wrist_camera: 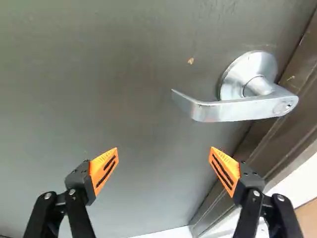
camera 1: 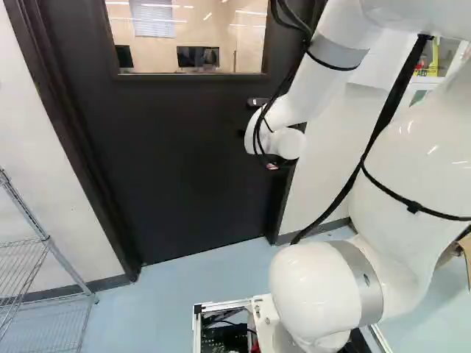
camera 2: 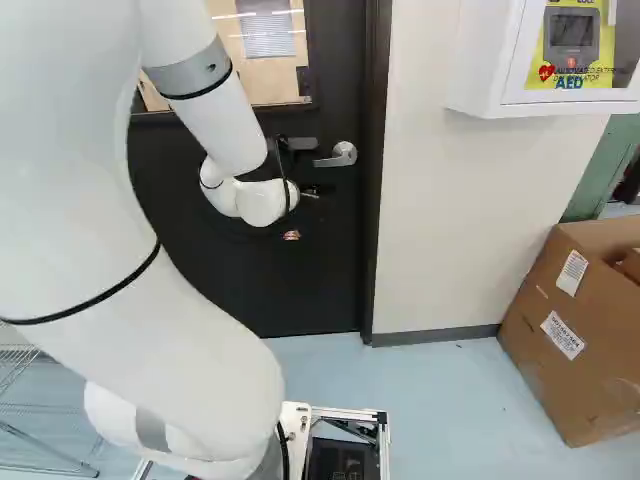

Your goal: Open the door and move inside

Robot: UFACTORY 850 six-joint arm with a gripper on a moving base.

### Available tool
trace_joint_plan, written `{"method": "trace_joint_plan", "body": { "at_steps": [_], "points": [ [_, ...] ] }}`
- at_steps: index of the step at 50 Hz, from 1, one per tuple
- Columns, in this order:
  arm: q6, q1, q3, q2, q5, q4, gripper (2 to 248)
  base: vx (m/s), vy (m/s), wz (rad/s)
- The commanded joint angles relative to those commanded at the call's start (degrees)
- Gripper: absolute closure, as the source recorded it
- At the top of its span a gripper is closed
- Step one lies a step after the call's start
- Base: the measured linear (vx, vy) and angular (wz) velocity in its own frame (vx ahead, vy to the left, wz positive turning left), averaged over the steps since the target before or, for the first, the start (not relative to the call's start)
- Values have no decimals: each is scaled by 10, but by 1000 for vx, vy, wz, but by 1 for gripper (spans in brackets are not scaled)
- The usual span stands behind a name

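Ahead of me, the dark door [camera 1: 176,162] fills its frame [camera 2: 378,100], closed, its lower edge close to the floor. Its right edge runs beside the frame, near the handle [camera 2: 342,154]. Between my base and the door lies a band of pale blue floor [camera 1: 169,294]. That band is bounded by a wire rack [camera 1: 45,241] on the left; well over to the right, a cardboard box [camera 2: 545,330] stands near the wall [camera 2: 470,220].

The door's face is flat and nearly black, with small scuffs, and a window [camera 1: 188,37] in its upper part shows a lit room with screens and a blind. On the wall to the right hangs a white cabinet [camera 2: 500,95] with a yellow-marked device inside.

The handle is a silvery lever on a round plate, on the right side of the door. Its bar points left, level, with the tip curving back toward the door. My claw [camera 2: 294,232] is released, its orange pads [wrist_camera: 103,171] wide apart with nothing gripped. The lever sits ahead of them, nearer the right-hand finger and apart from both.
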Motion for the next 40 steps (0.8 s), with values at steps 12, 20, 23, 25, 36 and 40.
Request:
{"method": "trace_joint_plan", "body": {
  "at_steps": [12,20,23,25,36,40],
  "points": [
    [0,0,1,-1,0,0,3,0,0,0],
    [0,0,14,17,0,0,3,0,0,0],
    [0,0,22,29,0,0,3,0,0,0],
    [0,0,27,37,0,0,3,0,0,0],
    [0,-1,49,75,0,0,3,0,0,0],
    [0,-1,50,83,0,0,3,0,0,0]
  ]
}}
